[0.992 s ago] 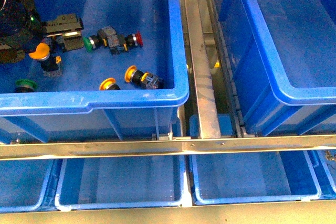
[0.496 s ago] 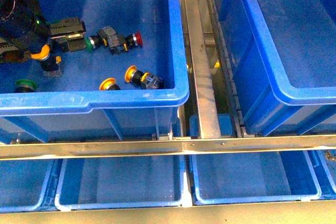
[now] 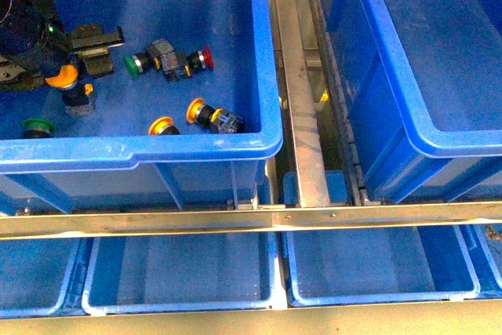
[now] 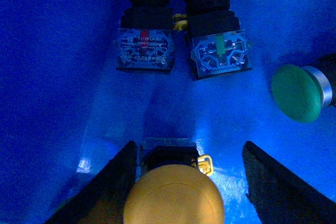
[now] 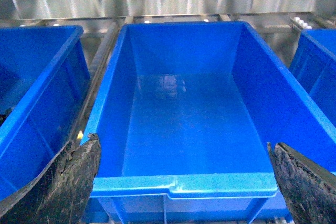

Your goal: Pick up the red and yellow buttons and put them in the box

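Several buttons lie in the left blue crate (image 3: 196,147): a red one (image 3: 205,58), two yellow ones (image 3: 194,109) (image 3: 161,125), and a yellow-orange one (image 3: 61,78) beside my left gripper (image 3: 96,49). In the left wrist view that yellow cap (image 4: 173,195) sits low between the open fingers (image 4: 105,192), nearer one of them. I cannot tell whether they touch. Two switch bodies (image 4: 144,48) lie ahead. The box (image 3: 408,76) stands at the right, nothing showing inside it. My right gripper (image 5: 184,145) hovers open over the near rim of the box (image 5: 184,184).
Green-capped switches (image 3: 133,64) (image 3: 35,125) (image 4: 296,93) lie among the others in the left crate. A metal rail (image 3: 302,115) separates the two crates, and a crossbar (image 3: 251,217) runs in front. Shallow blue trays (image 3: 180,272) sit below.
My left gripper has shifted slightly toward the far side of the crate, beside the yellow-orange button. The buttons have stayed where they were.
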You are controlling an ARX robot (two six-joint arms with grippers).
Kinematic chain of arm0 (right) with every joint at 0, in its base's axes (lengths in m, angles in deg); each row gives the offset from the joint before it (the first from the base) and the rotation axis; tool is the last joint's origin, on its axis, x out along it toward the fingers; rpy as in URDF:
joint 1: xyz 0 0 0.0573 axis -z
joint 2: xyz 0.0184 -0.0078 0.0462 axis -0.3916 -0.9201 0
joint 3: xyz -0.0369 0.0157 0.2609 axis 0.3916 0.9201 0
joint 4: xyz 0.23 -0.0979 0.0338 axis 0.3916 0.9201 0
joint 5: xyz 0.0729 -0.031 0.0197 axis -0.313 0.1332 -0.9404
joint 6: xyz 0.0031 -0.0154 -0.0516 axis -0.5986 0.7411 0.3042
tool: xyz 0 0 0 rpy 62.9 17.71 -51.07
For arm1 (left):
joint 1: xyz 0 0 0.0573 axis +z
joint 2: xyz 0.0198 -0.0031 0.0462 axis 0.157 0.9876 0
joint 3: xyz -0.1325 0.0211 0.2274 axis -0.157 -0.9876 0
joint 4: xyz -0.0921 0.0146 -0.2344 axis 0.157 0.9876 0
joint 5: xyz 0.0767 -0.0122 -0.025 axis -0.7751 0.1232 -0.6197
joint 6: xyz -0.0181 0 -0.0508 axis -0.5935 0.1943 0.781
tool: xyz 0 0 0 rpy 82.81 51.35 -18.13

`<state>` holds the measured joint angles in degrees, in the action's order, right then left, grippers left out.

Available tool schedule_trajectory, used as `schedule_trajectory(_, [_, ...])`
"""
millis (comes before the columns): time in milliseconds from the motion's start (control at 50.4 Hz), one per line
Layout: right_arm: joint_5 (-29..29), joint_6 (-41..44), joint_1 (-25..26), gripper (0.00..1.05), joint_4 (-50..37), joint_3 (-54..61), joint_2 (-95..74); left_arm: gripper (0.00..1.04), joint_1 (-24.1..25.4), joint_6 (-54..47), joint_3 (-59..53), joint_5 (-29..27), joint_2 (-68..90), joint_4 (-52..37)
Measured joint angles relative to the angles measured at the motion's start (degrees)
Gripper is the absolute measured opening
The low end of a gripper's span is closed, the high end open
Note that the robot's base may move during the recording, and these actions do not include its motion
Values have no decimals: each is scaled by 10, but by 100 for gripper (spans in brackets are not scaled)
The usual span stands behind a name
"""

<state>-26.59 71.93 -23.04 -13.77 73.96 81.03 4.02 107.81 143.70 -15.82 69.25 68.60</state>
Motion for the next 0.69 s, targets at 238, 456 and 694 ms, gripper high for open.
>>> schedule_trajectory(238, [0,0,0,99,0,0,0,34,6,0,-9,17,-3,-2])
schedule_trajectory(456, [0,0,0,99,0,0,0,34,13,17,-51,66,-39,-3])
schedule_trajectory(694, [0,0,0,99,0,0,0,34,33,91,-151,183,-191,-1])
